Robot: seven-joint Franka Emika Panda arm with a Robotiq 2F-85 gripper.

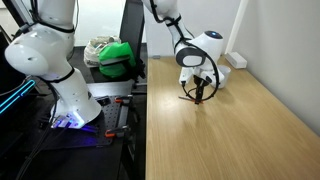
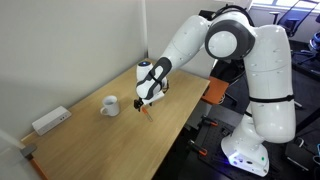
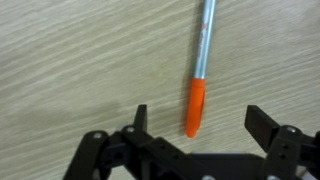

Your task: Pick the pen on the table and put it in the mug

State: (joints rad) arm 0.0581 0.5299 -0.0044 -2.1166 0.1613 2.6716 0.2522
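The pen [image 3: 198,95] lies flat on the light wood table [image 3: 70,60]; it has an orange end towards me and a silver-grey barrel running away. My gripper [image 3: 198,115] is open just above the table, with one finger on each side of the pen's orange end and not touching it. In an exterior view the gripper [image 2: 148,103] hangs low over the table [image 2: 120,140] with the orange pen tip [image 2: 147,113] under it. The white mug [image 2: 110,105] stands upright a short way beside it. In an exterior view the gripper [image 1: 200,92] partly hides the pen.
A flat white block [image 2: 50,121] lies by the wall at the table's far corner, also seen in an exterior view [image 1: 235,60]. The base of my white arm [image 1: 50,60] and a green object [image 1: 118,55] stand beyond the table's edge.
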